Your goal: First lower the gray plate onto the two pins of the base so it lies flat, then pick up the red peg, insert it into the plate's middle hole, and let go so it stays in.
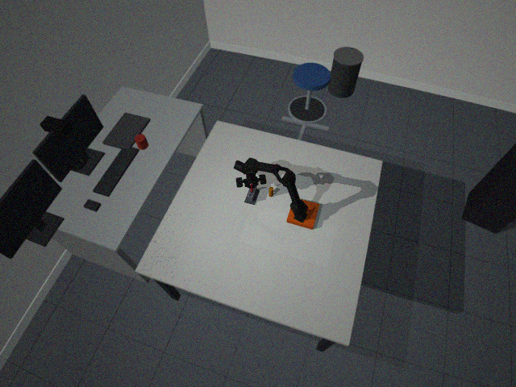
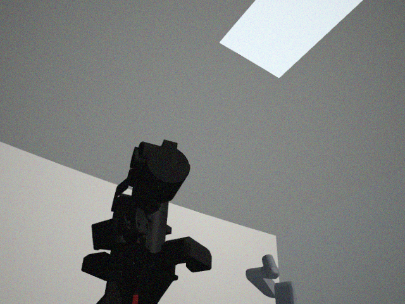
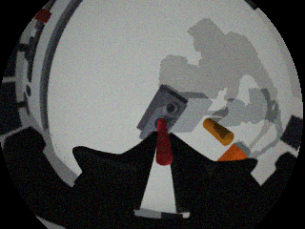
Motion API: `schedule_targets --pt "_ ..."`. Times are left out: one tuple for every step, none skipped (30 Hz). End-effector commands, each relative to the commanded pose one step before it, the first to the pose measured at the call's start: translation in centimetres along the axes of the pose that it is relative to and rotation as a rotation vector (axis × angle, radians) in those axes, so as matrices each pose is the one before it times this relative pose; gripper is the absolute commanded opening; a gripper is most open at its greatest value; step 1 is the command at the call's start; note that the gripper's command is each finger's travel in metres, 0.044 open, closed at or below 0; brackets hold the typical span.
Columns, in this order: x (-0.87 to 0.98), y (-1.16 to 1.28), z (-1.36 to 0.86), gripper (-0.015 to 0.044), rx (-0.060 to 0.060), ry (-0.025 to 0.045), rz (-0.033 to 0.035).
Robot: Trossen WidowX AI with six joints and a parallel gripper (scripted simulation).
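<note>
My gripper (image 1: 251,185) (image 3: 162,135) is shut on the red peg (image 1: 251,189) (image 2: 135,299) (image 3: 164,153). The peg points down between the fingertips, and its far end overlaps the middle hole area of the gray plate (image 1: 250,198) (image 3: 160,101) in the wrist view. Whether the tip is inside the hole or just above it, I cannot tell. The plate lies over the base, with a round pin end showing in one hole beside the peg. The fingers and peg hide the near end of the plate, and the base is hard to tell from it.
An orange-yellow cylinder (image 1: 271,192) (image 3: 218,132) lies to the right of the plate in the wrist view. The arm's orange mount (image 1: 293,218) (image 3: 232,154) is farther right. A side desk with monitors and a red cup (image 1: 141,142) stands left of the white table (image 1: 250,266).
</note>
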State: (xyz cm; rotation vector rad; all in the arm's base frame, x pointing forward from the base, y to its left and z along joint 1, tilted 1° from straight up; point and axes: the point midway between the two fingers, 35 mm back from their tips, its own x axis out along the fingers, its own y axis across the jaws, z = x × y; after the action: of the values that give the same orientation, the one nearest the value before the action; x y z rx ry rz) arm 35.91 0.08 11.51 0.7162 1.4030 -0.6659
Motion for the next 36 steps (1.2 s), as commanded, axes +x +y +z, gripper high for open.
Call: schedule_targets --pt "-0.022 -0.033 0.003 0.0 0.0007 0.00046 -0.00052" --pt "0.042 0.003 -0.007 0.0 0.0 0.00001 0.0" --pt "0.042 0.003 -0.007 0.0 0.0 0.00001 0.0" --pt "0.037 0.006 -0.016 0.0 0.0 0.00002 0.00001" --pt "0.016 0.007 -0.014 0.0 0.0 0.00001 0.00001" --pt "0.014 0.013 -0.008 0.0 0.0 0.00001 0.00001" --pt "0.017 0.019 -0.003 0.0 0.0 0.0 0.00002" --pt "0.019 0.023 -0.001 0.0 0.0 0.0 0.00002" --pt "0.016 0.022 -0.002 0.0 0.0 0.0 0.00002" --pt "0.009 0.017 -0.002 0.0 0.0 0.0 0.00002" --pt "0.005 0.009 -0.001 0.0 0.0 0.0 0.00001" --pt "0.0 0.0 0.0 0.0 0.0 0.0 0.0" --pt "0.0 0.0 0.0 0.0 0.0 0.0 0.0" --pt "0.008 -0.003 -0.001 0.0 0.0 0.0 0.0" --pt "0.01 -0.006 0.001 0.0 0.0 0.0 -0.00001" --pt "0.01 -0.007 0.003 0.0 0.0 0.0 -0.00001" --pt "0.01 -0.008 0.003 0.0 0.0 0.0 -0.00001" --pt "0.01 -0.008 0.003 0.0 0.0 0.0 -0.00001" --pt "0.01 -0.007 0.003 0.0 0.0 0.0 -0.00001" --pt "0.01 -0.007 0.004 0.0 0.0 0.0 -0.00001" --pt "0.01 -0.007 0.004 0.0 0.0 0.0 -0.00001" --pt "0.01 -0.006 0.004 0.0 0.0 0.0 -0.00001" --pt "0.011 -0.005 0.004 0.0 0.0 0.0 -0.00001" --pt "0.011 -0.005 0.005 0.0 0.0 0.0 0.0" --pt "0.011 -0.004 0.005 0.0 0.0 -0.00001 0.0" --pt "0.011 -0.003 0.005 0.0 0.0 -0.00001 0.0" --pt "0.016 -0.004 0.008 0.0 0.0 -0.00001 0.0" --pt "0.009 -0.003 0.006 0.0 0.0 -0.00001 0.0" --pt "-0.108 0.016 -0.051 0.0 -0.0022 -0.00023 0.00032" --pt "0.0 0.0 0.0 0.0 0.0 0.0 0.0" --pt "0.0 0.0 0.0 0.0 0.0 0.0 0.0" --pt "0.0 0.0 0.0 0.0 0.0 0.0 0.0" --pt "0.0 0.0 0.0 0.0 0.0 0.0 0.0" --pt "0.0 0.0 0.0 0.0 0.0 0.0 0.0" --pt "0.0 0.0 0.0 0.0 0.0 0.0 0.0" --pt "0.0 0.0 0.0 0.0 0.0 0.0 0.0"
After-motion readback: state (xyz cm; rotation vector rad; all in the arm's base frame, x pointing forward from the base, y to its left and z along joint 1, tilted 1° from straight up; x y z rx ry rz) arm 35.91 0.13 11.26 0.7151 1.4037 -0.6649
